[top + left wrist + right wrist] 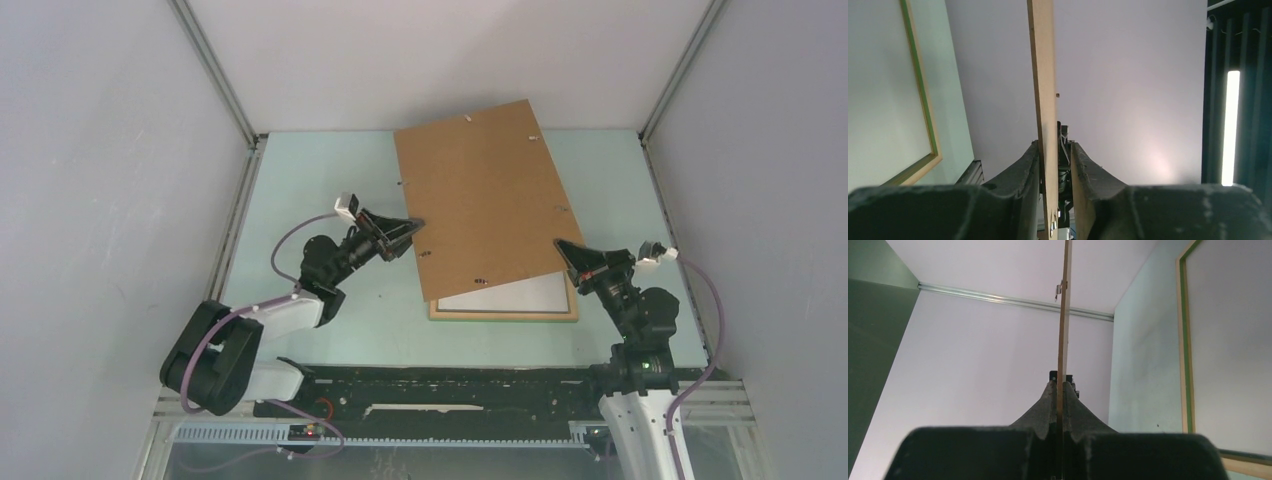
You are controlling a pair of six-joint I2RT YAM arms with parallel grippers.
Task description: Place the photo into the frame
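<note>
Pale green worktop (330,190): one brown-backed rectangular photo (485,200) tilted over one thin wood-and-green frame (505,316); right end effector (562,245) pinches it, left end effector (418,228) straddles it, slightly spread.

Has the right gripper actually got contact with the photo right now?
Touching. In the right wrist view both fingers of the right gripper press against the edge-on photo, with no gap.

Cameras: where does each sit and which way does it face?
Top external: above and behind the robot, looking down on the table; both arms show, left end effector and right end effector at the tilted photo over the frame.
Left wrist: looks along its own fingers, flanking the photo.
Right wrist: looks along its own fingers, shut on the photo.
Shared: both wrist views show the photo edge-on, frame beside.
</note>
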